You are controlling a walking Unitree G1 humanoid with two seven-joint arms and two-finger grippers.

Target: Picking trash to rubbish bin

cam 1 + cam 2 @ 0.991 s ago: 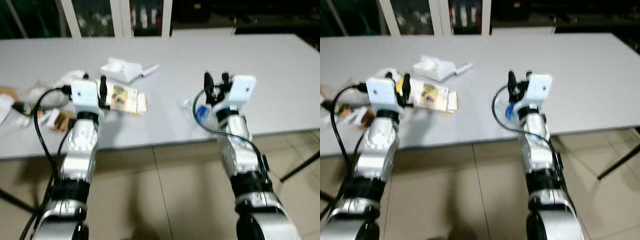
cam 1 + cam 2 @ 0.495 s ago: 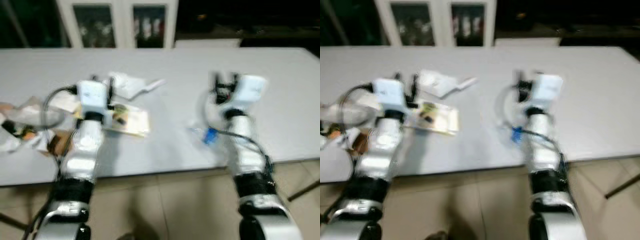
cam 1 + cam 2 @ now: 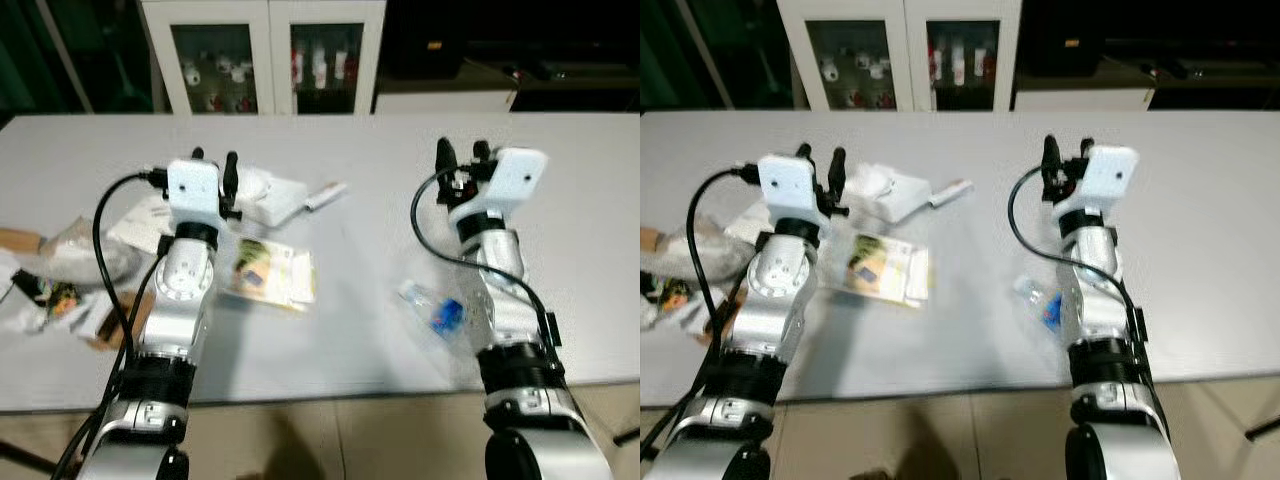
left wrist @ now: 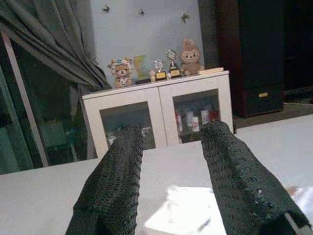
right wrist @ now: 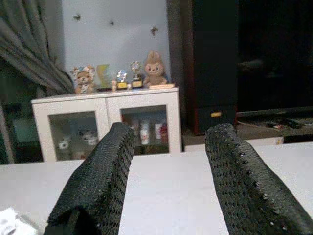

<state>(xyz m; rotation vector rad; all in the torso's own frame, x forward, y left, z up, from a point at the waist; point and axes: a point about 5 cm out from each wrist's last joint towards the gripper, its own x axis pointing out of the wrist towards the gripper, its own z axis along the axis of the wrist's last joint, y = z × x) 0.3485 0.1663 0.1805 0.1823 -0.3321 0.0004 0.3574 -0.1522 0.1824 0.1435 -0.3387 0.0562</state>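
Still nothing held: both grippers hover spread above the grey tabletop [image 3: 360, 340].
Left gripper [image 3: 213, 166] and right gripper [image 3: 460, 157] sit high; the crumpled clear plastic bottle with a blue label [image 3: 437, 312], near the right forearm, could get swept off.

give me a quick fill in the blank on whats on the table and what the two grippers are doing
1. Both the left gripper and the right gripper have their fingers ____.
2. The crumpled clear plastic bottle with a blue label lies beside the ____ arm.
3. The flat yellow packet lies on the grey ____.
4. The cabinet behind the table is ____ in colour.

Missing words: open; right; table; white
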